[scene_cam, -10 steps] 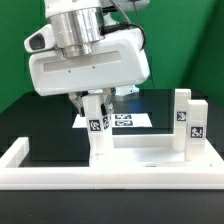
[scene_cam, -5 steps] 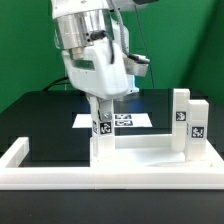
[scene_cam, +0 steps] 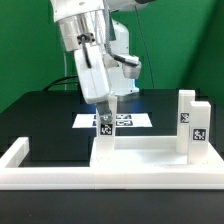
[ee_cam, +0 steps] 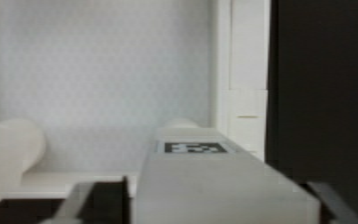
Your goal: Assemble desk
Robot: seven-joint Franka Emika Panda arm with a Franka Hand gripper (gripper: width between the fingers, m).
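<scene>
Jaws of the gripper look clamped on a white leg, with the arm reaching down steeply over it. That leg stands upright on the tabletop panel, against the barrier wall.

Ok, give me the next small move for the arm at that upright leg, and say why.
Probably open the fingers to let go of the leg, then turn the hand back. The end effector sits straight over it with a finger on each side, the leg stands upright, and the pictures cannot show whether it is fully seated or firmly clamped.
</scene>
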